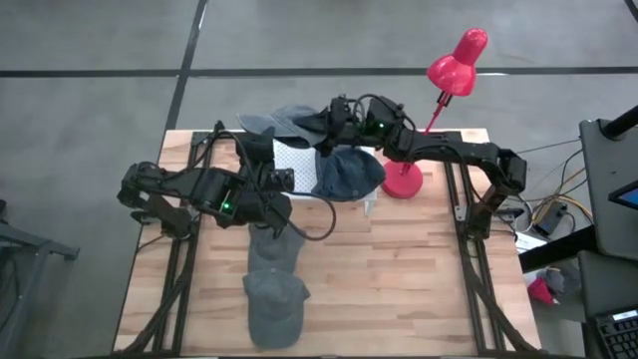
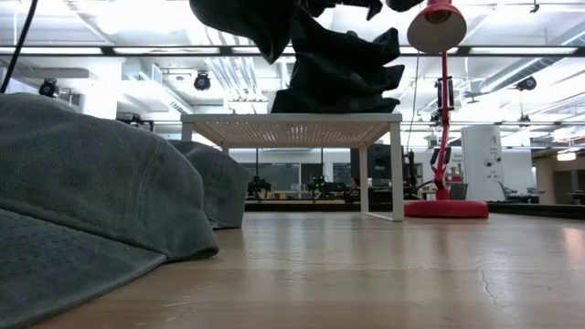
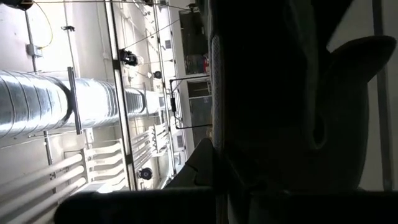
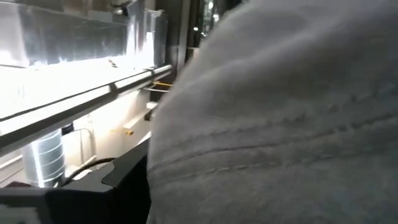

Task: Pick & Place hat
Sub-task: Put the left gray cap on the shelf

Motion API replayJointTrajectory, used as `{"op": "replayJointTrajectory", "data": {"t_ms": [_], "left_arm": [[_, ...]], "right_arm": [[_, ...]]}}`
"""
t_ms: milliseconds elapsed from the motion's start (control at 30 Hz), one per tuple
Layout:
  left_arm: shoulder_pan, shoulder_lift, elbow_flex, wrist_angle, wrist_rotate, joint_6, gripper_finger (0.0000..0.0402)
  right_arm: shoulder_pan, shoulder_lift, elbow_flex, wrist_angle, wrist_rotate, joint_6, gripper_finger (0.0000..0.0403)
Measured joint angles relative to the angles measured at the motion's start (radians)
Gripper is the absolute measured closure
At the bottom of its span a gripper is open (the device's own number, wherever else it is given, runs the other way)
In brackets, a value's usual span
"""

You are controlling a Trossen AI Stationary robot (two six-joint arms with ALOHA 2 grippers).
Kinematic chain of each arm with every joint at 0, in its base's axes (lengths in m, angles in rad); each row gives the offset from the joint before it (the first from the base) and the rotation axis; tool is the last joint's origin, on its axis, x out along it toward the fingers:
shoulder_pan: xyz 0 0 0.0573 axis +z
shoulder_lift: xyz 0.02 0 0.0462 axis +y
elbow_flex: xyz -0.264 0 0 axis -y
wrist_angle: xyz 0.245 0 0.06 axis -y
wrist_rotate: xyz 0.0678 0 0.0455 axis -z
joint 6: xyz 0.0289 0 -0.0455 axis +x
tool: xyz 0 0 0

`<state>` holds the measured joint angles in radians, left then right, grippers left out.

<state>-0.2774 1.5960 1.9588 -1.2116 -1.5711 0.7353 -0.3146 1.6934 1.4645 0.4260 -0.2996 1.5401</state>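
A white perforated rack (image 1: 299,160) stands at the table's far middle. A blue cap (image 1: 349,172) lies on its right part, seen dark in the low view (image 2: 338,68). My right gripper (image 1: 334,120) reaches in from the right over the rack's far edge, closing on a grey hat (image 1: 277,122). That hat hangs above the rack (image 2: 260,23) and fills the right wrist view (image 4: 280,118). Two more grey caps (image 1: 274,249) (image 1: 274,304) lie crown up on the table's near half (image 2: 82,210) (image 2: 215,183). My left gripper (image 1: 281,207) is shut, raised high near the rack's far left. My right gripper is closing on the grey hat at the hat's right end (image 1: 311,122), coming level from the table's right. The hat itself hides the fingers, so the part and the kind of hold do not show. The hat is lifted clear of the rack and droops below the gripper.
A pink desk lamp (image 1: 404,179) stands right of the rack, its head (image 1: 459,60) leaning beyond the far edge. Cables (image 1: 309,224) loop from the left arm over the table's middle. Bare wood (image 1: 399,279) lies on the near right.
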Motion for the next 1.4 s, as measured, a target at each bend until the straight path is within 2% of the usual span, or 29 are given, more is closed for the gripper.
{"op": "replayJointTrajectory", "data": {"t_ms": [267,633,967,1400], "left_arm": [[-0.009,0.000,-0.001,0.000,0.000,-0.023,0.0399],[-0.017,0.000,-0.001,0.000,0.000,-0.060,0.0391],[-0.022,0.000,-0.001,0.000,0.000,-0.093,0.0387],[-0.067,0.000,-0.001,0.005,0.007,-0.178,0.0385]], "right_arm": [[-0.011,0.016,0.077,-0.004,-0.034,-0.076,0.0204],[-0.011,0.027,0.140,-0.096,-0.092,-0.208,0.0383],[-0.017,0.027,0.171,-0.138,-0.121,-0.290,0.0394],[-0.046,0.028,0.412,-0.560,-0.102,-0.629,0.0395]]}}
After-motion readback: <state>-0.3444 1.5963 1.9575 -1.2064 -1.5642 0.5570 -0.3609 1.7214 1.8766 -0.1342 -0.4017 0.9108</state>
